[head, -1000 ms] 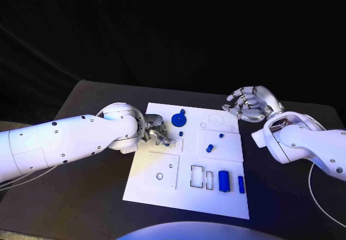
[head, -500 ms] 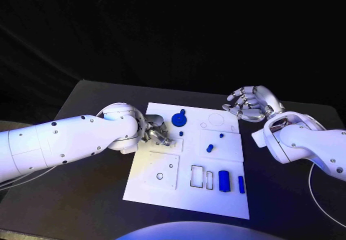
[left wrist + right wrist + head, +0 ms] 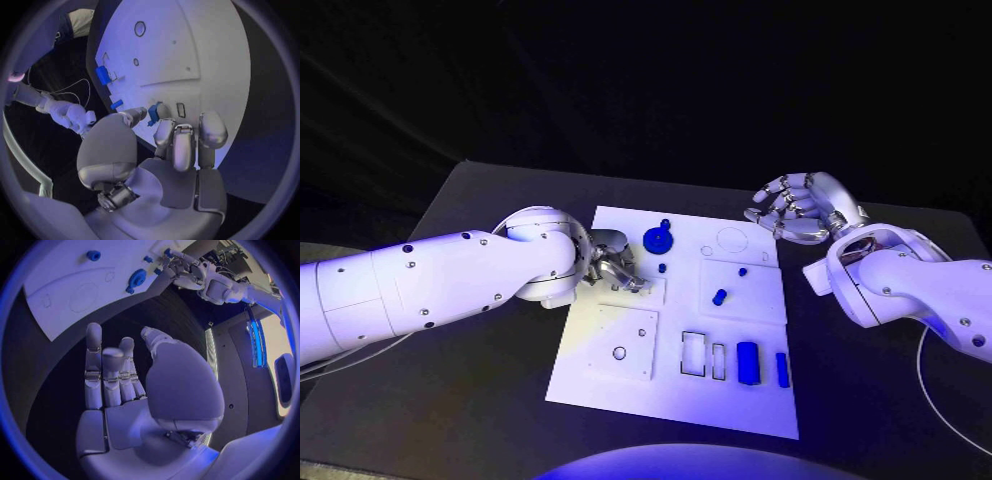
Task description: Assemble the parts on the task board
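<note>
The left robot hand (image 3: 613, 268) is hovering, fingers curled, over the task board's (image 3: 625, 375) left edge beside a round blue part (image 3: 658, 238). The right robot hand (image 3: 798, 208) is hovering off its far-right corner (holding nothing).

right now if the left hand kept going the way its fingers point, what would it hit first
Probably the small blue part right at the left hand's fingers, on the task board. Whether they already touch it is unclear.

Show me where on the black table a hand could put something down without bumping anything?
The table looks bare near the front left, between the left arm and the task board. Bare patch too right of the board, below the right arm. Crowded: the board's far left edge, where the left hand works.
</note>
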`<act>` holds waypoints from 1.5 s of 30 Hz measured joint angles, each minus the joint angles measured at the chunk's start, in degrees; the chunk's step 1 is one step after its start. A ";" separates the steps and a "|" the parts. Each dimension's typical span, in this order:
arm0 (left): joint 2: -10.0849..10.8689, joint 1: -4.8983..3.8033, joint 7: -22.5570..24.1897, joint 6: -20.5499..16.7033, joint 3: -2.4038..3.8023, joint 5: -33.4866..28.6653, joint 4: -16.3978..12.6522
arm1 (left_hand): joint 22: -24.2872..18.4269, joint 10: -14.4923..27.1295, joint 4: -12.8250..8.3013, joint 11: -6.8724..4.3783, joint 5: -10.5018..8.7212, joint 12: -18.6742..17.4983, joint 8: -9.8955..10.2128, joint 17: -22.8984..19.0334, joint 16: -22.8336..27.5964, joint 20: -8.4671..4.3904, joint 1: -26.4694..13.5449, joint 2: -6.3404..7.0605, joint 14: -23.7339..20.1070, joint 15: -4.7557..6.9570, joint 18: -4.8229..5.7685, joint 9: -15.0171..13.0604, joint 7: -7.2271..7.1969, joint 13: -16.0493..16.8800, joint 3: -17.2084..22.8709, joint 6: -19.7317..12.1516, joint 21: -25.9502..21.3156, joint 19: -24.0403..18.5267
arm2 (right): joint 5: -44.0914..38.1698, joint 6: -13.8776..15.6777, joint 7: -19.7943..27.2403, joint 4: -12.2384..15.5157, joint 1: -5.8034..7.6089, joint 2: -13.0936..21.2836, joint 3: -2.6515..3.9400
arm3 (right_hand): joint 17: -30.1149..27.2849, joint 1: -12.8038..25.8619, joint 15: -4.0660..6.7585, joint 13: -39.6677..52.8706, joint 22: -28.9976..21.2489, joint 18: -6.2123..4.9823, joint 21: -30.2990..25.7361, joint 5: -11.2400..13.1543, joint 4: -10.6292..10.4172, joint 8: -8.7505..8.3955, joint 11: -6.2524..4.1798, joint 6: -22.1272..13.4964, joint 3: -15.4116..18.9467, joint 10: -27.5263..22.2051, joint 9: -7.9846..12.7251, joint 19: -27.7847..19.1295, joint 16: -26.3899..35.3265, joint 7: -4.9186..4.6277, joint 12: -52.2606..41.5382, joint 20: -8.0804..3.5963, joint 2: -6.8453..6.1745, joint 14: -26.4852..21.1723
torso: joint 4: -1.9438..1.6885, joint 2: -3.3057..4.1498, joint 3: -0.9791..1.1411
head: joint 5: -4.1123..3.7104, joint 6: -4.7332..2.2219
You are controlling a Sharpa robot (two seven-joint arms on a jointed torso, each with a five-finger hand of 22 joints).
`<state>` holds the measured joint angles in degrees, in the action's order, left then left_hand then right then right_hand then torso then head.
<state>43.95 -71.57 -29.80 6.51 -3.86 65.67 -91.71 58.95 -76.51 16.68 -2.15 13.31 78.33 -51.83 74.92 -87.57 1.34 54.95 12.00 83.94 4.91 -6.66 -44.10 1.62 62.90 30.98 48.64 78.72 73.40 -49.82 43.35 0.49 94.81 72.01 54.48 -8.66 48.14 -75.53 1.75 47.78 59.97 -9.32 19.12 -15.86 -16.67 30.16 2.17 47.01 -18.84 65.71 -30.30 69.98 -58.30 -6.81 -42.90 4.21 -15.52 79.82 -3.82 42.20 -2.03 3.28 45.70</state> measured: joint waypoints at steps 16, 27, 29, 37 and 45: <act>0.11 0.00 0.00 -0.01 0.19 0.21 -0.38 | -0.01 0.00 0.15 0.00 0.00 0.00 0.00 -0.01 0.00 0.00 0.00 0.00 0.00 0.00 0.00 -0.05 0.00 0.05 -0.15 0.00 0.00 0.00 | 0.03 -0.01 0.10 0.00 0.00 0.01 0.00 | -0.07 -0.01 0.00 -0.03 -0.05 0.00 0.00 0.00 0.00 0.22 0.00 0.00 0.00 0.00 0.05 0.00 0.00 0.00 0.00 0.00 -0.01 0.00 | 0.00 0.01 0.00 | -0.04 0.03; 0.48 0.01 -0.01 0.00 0.26 0.36 -0.37 | 0.09 0.01 -0.01 0.00 0.00 0.00 0.00 -0.01 0.00 0.00 0.00 0.00 0.00 0.00 0.00 -0.04 -0.21 0.13 -0.31 0.20 0.00 0.00 | 0.14 -0.01 0.13 0.00 0.00 0.03 0.00 | -0.07 -0.01 0.00 -0.05 -0.05 0.00 0.00 0.00 0.00 0.22 0.00 0.00 0.00 0.00 0.04 0.00 0.00 0.00 0.00 0.00 -0.01 0.00 | -0.01 0.01 -0.02 | -0.05 -0.01; 0.58 0.01 -0.01 0.00 0.28 0.40 -0.37 | 0.08 0.01 -0.01 0.01 0.00 0.00 0.00 -0.01 0.00 0.00 0.00 0.00 0.00 0.00 0.00 -0.04 -0.21 0.13 -0.31 0.20 0.00 0.00 | 0.16 -0.01 0.13 0.00 0.00 0.05 0.00 | -0.07 -0.01 0.00 -0.05 -0.05 0.00 -0.01 0.00 0.00 0.22 0.00 0.00 0.00 0.00 0.04 0.00 0.00 0.00 0.00 0.00 -0.01 0.00 | -0.01 0.01 -0.02 | -0.05 -0.01; 0.74 0.01 -0.02 0.00 0.35 0.49 -0.35 | 0.15 0.01 -0.01 0.01 0.00 0.00 0.00 -0.01 0.00 0.21 0.00 0.00 0.00 0.00 0.00 -0.04 -0.21 0.12 -0.31 0.20 0.00 0.21 | 0.20 -0.01 0.14 0.01 0.00 0.05 0.00 | -0.07 0.44 0.00 -0.13 -0.12 0.00 -0.23 0.00 0.00 0.21 0.00 0.00 0.00 0.00 0.04 0.00 0.00 0.00 0.00 0.00 0.00 0.00 | -0.03 0.00 0.00 | -0.02 -0.01; 0.67 0.01 -0.02 -0.01 0.36 0.48 -0.31 | 0.15 0.01 -0.01 0.01 0.00 0.00 0.00 -0.01 0.00 0.21 0.00 0.00 0.00 0.00 0.00 -0.04 -0.21 0.12 -0.31 0.20 0.00 0.21 | 0.23 -0.02 0.15 0.01 0.00 0.05 0.00 | -0.06 0.44 0.00 -0.13 -0.12 0.00 -0.22 0.00 0.00 0.21 0.00 0.00 0.00 0.00 0.04 0.00 0.00 0.00 0.00 0.00 0.00 0.00 | -0.01 0.00 0.01 | 0.02 -0.07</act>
<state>44.62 -71.57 -29.82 6.50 -3.50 66.16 -92.02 59.10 -76.50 16.67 -2.14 13.31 78.33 -51.83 74.91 -87.57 1.55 54.95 12.00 83.94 4.91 -6.66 -44.13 1.41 63.02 30.67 48.85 78.72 73.61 -49.60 43.33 0.65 94.82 72.01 54.53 -8.66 48.08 -75.08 1.75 47.65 59.85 -9.31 18.90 -15.86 -16.67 30.38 2.17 47.01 -18.83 65.72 -30.26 69.97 -58.30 -6.81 -42.90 4.21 -15.52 79.82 -3.83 42.20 -2.02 3.30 45.63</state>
